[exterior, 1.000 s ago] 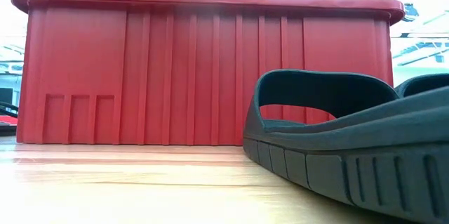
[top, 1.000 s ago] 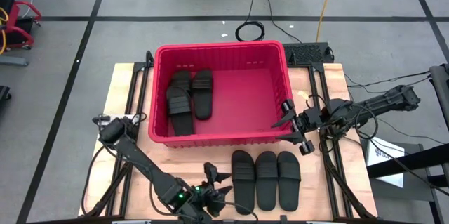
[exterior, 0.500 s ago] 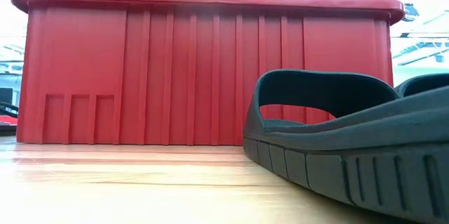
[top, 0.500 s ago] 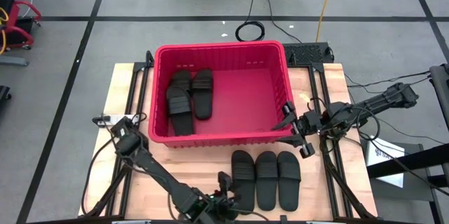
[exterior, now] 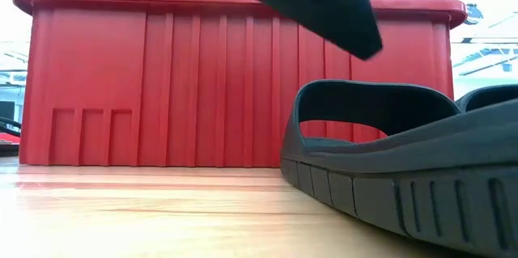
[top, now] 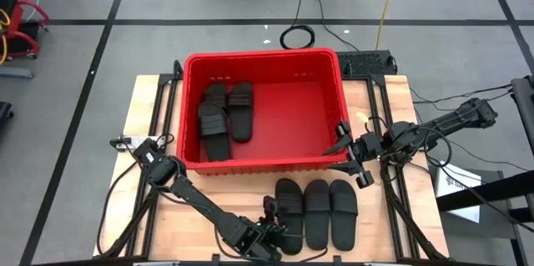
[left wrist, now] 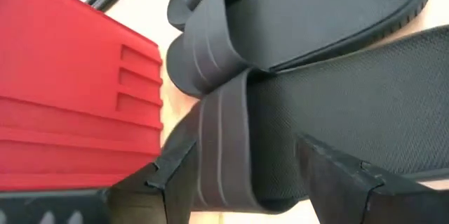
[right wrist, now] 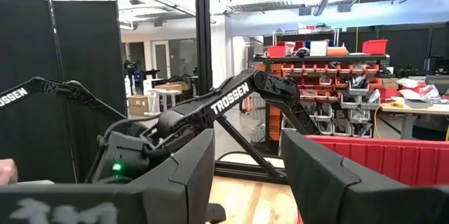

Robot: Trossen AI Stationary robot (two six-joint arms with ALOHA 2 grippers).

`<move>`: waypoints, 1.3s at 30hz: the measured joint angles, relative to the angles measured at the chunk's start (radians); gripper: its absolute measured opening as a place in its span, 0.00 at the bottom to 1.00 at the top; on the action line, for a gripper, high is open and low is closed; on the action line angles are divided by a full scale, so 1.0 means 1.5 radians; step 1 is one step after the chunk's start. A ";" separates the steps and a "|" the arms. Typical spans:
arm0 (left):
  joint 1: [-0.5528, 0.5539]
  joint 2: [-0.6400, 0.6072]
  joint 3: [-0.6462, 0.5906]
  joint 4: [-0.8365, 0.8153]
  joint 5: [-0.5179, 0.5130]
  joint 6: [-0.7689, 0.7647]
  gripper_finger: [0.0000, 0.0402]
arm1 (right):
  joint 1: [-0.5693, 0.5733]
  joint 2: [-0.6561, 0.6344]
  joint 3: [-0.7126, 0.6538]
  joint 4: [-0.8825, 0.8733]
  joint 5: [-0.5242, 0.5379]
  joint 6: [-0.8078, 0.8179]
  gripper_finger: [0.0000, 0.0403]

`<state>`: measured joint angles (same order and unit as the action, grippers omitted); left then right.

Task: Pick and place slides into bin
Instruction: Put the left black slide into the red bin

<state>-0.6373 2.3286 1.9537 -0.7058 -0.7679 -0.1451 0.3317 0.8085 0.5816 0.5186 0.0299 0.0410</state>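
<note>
**Now: left gripper spread over the nearest slide**

Down at the front edge of the table, the left gripper (top: pixel 271 220) has its fingers (left wrist: pixel 158 175) spread wide, one to each side of the ribbed strap of the leftmost slide (top: pixel 289 214). Whether they touch the strap cannot be told from the left wrist view. That slide lies flat in a row of three slides (top: pixel 316 213), soles touching side by side on the wooden table (top: pixel 142 107), just in front of the bin (top: pixel 329 74). In the low view a dark part of the arm hangs above the nearest slide, before the red ribbed wall.

Inside the bin, three more slides (top: pixel 221 118) lie against its left side, partly overlapping.

The right gripper (top: pixel 349 151) waits at the bin's front right corner, its fingers apart and empty.
</note>
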 joint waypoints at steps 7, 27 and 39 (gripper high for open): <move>0.010 0.007 0.000 -0.001 0.008 -0.018 0.57 | 0.000 0.000 0.000 -0.002 0.000 0.000 0.38; 0.047 0.047 0.000 -0.018 -0.003 -0.076 0.57 | 0.000 0.000 0.000 -0.010 0.000 0.000 0.38; 0.057 0.050 0.000 -0.026 -0.012 -0.115 0.57 | 0.000 0.000 0.000 -0.010 0.001 -0.001 0.38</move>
<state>-0.5510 2.4031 1.9537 -0.7445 -0.7856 -0.3180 0.3313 0.8085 0.5819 0.5037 0.0307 0.0402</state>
